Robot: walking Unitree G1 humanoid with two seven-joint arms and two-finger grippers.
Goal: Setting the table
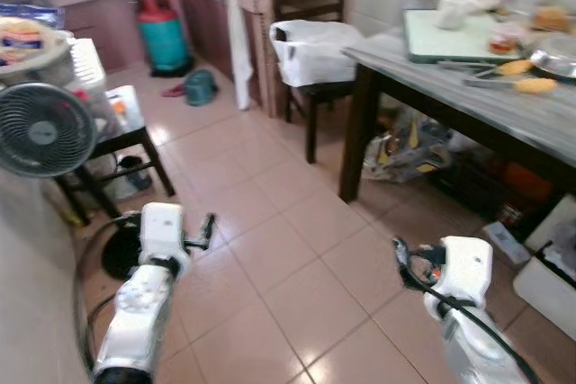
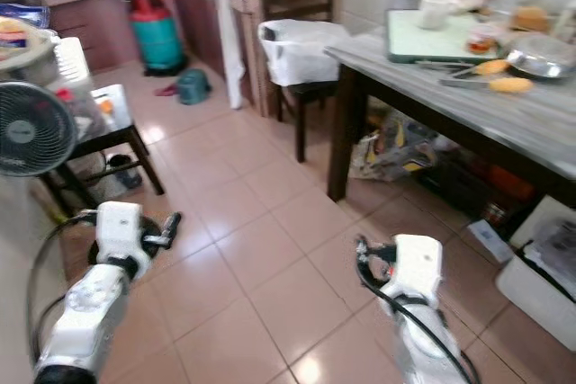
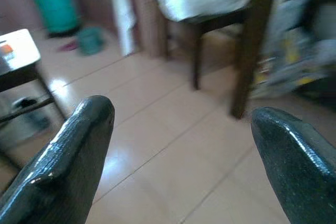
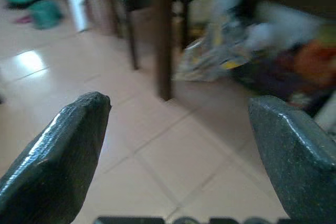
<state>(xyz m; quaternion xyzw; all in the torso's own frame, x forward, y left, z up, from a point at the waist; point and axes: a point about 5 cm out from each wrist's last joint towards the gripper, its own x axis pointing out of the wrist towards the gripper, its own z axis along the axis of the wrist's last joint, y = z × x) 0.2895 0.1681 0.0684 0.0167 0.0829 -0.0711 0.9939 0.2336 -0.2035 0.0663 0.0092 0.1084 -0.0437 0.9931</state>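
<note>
Grey-topped counter point(image 1: 468, 87) is lying ahead; I am holding both pincers, left pincer point(image 3: 178, 150) and right pincer point(image 4: 178, 150), apart and empty, well short of the chair point(image 1: 310, 51).

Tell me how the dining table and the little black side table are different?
The dining table stands tall with a pale marbled top and thick dark legs; the little side table is low with thin black legs. The dining table carries a green board, a white mug and food dishes; the side table holds only a few small things. The dining table is on the robot's right, the side table on its left. Both stand on the tiled floor.
</note>
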